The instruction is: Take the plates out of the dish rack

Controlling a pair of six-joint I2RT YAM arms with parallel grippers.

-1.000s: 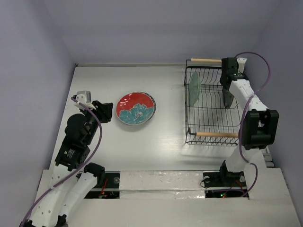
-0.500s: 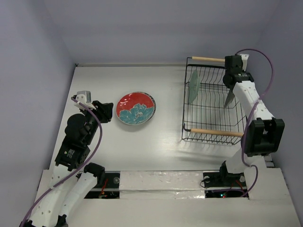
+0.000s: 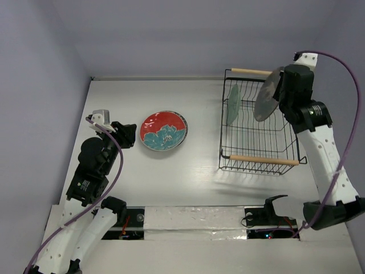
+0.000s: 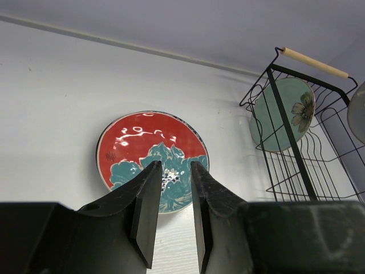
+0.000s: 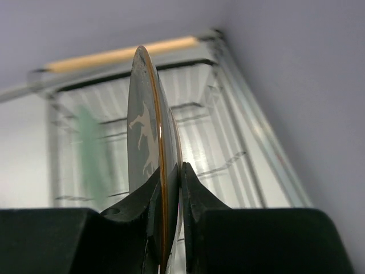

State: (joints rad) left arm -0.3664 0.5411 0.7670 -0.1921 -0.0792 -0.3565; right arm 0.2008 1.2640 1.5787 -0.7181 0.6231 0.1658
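Note:
My right gripper [image 3: 282,91] is shut on the rim of a dark plate [image 3: 268,95], holding it on edge in the air above the black wire dish rack [image 3: 258,161]. Up close, its jaws [image 5: 170,174] pinch the dark plate [image 5: 142,137] between them. A pale mint green plate [image 3: 232,104] stands upright in the rack's left slots. A red plate with a teal flower [image 3: 164,130] lies flat on the table. My left gripper [image 3: 129,135] hovers just left of it, open and empty; its fingertips [image 4: 172,171] frame the red plate [image 4: 134,140].
The rack has two light wooden handles, one at the back [image 3: 251,72] and one at the front [image 3: 262,160]. Grey walls close in the white table [image 3: 142,97] on the left, back and right.
My right arm has raised the dark plate out of the rack's right side into the air. The rack shifted slightly. The left arm has not moved.

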